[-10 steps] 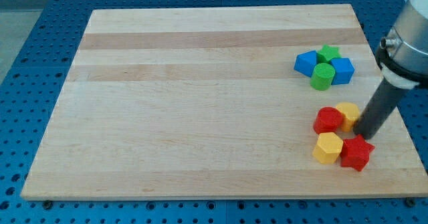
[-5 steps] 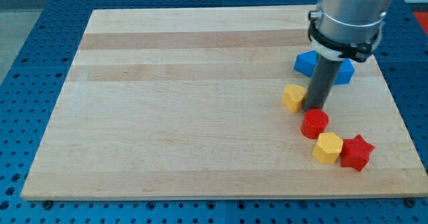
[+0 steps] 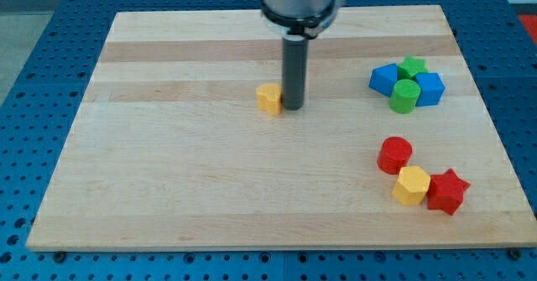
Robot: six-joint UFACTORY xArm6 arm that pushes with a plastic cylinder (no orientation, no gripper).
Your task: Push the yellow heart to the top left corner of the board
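We have no gripper here, just a dark rod, so nothing opens, shuts or holds. My tip (image 3: 293,107) sits on the board (image 3: 168,189), touching the right side of the yellow heart (image 3: 269,99).

The yellow heart lies a little above the middle of the board, nearer the top edge than the bottom edge. The top left corner is far off, up and to the left.

To do this push well, we think my tip should sit on the side of the heart away from that corner, so a bit lower and on its right. If we push only from the right, the heart may slide straight toward the left edge and miss the corner. If we push off its middle, it may spin and slip away. A slow, steady push looks best. The path to the corner has no blocks in it.

The heart is small, and we cannot tell which way its point faces. It looks about as wide as it is tall, so we see no long side.

The other blocks sit near the right edge, well apart from us: two blue blocks (image 3: 384,79), a green star (image 3: 412,66), a green round block (image 3: 404,96), a red round block (image 3: 394,155), a yellow block (image 3: 411,185) and a red star (image 3: 446,191).
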